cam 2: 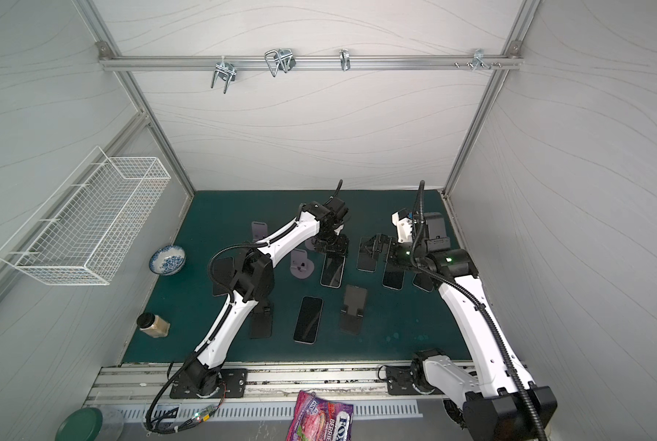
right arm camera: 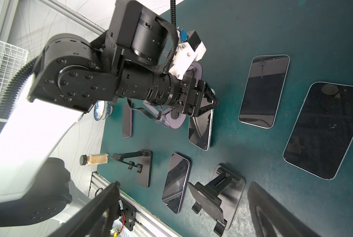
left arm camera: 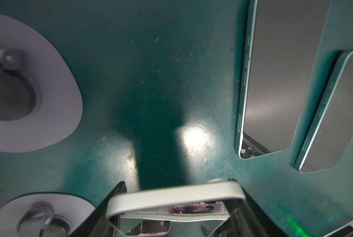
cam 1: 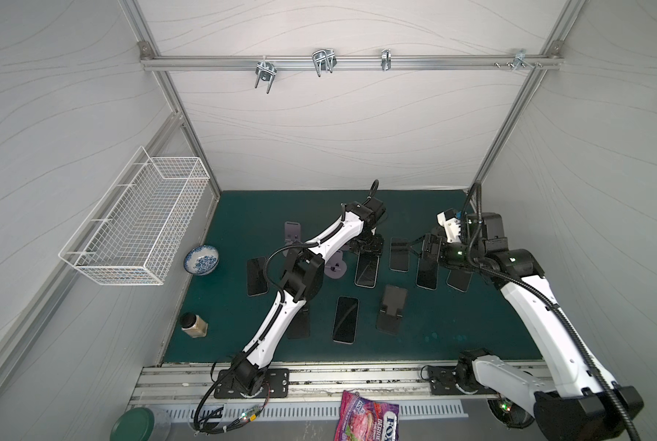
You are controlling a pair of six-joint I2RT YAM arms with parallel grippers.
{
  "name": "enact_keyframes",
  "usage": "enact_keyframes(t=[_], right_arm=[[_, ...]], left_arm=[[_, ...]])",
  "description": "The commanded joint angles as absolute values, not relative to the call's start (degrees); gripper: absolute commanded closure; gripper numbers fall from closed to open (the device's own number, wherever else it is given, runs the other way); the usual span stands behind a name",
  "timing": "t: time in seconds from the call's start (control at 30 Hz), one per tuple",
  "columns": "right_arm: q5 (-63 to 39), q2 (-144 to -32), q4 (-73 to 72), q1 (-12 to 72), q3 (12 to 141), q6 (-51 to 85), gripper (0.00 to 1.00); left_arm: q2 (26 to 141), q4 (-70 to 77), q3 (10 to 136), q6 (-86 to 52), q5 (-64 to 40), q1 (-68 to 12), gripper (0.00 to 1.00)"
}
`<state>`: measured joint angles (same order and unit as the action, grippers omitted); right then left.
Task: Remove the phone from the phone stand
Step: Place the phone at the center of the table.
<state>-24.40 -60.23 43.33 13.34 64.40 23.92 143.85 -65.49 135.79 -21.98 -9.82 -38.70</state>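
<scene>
My left pincer is clamped on the phone's far end, which lies lengthwise beside the purple stand (right pincer gapes, farther off).

White wire basket hangs on left wall. Blue-patterned bowl at mat's left edge, spice jar standing nearer the front. Purple snack bag and green lid sit past the front rail.

Around the folding stand on the mat: one phone just left, a second phone behind, bowl and jar far left.
</scene>
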Motion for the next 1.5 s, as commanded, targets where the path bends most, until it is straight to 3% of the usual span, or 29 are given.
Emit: enact_keyframes(t=[0.0, 0.97, 1.47], right_arm=[[-25.8, -60.7, 43.2, 12.9, 64.9, 22.7, 0.02], [-27.7, -61.4, 41.4, 11.3, 62.0, 22.5, 0.02], [-27.5, -61.1, 42.9, 11.2, 63.5, 22.4, 0.02]], left_arm=[[145.6, -65.9, 139.1, -23.3, -9.2, -39.2, 0.5], [150.9, -65.0, 140.3, -24.5, -8.8, -38.3, 0.46], [149.7, -64.5, 140.3, -24.8, -7.9, -38.3, 0.37]])
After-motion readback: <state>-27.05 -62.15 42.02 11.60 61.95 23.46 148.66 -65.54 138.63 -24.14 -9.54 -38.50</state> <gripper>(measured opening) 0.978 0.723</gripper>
